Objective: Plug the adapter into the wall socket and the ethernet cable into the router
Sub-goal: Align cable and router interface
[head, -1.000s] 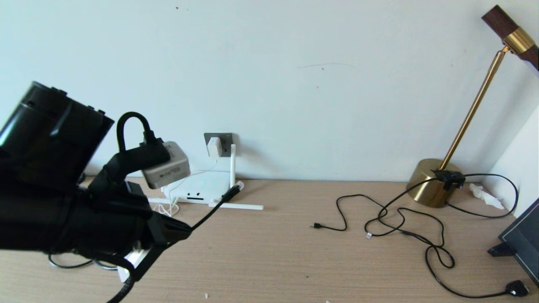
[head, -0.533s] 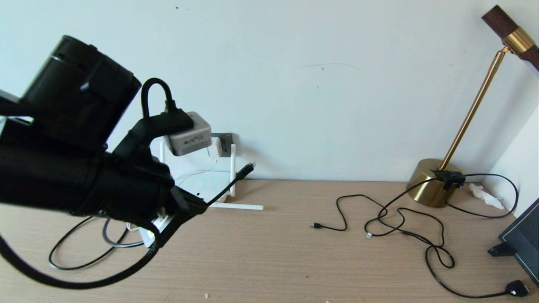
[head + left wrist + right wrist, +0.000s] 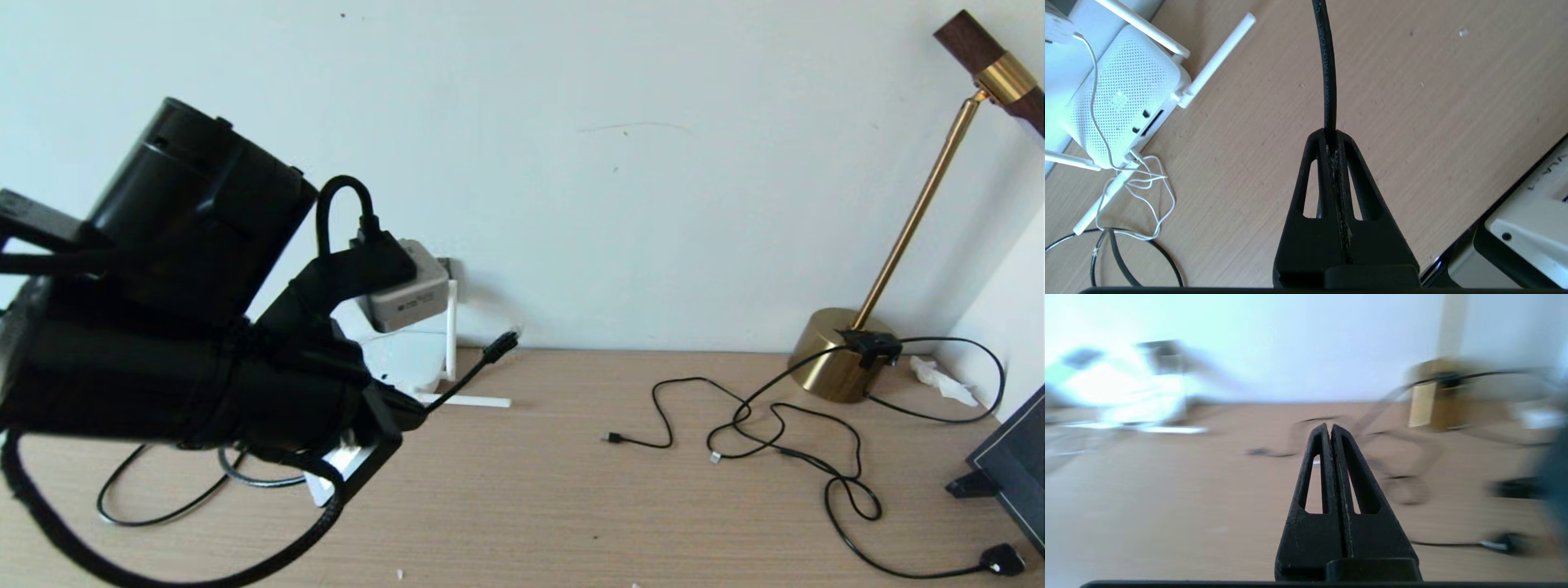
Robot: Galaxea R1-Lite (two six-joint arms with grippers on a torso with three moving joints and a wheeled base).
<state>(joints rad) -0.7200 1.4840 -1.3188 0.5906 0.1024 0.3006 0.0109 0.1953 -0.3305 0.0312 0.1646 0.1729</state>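
Left gripper (image 3: 1333, 136) clamped on the ethernet cable (image 3: 1327, 61), plug end lifted above the desk (image 3: 571, 490), near the router (image 3: 1118, 98). Right gripper (image 3: 1330, 430) pressed together, holding nothing.

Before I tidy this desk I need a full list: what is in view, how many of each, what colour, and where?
router: one, white, desk's left by the wall
ethernet cable: one, black, held up beside the router
thin cord: one, white, coiled by the router
desk lamp: one, brass, far right
thin cords: several, black, tangled on the desk's right
crumpled tissue: one, white, right of the lamp
desk: one, light wood
left gripper: black, shut on the ethernet cable
right gripper: black, shut, empty, above the desk
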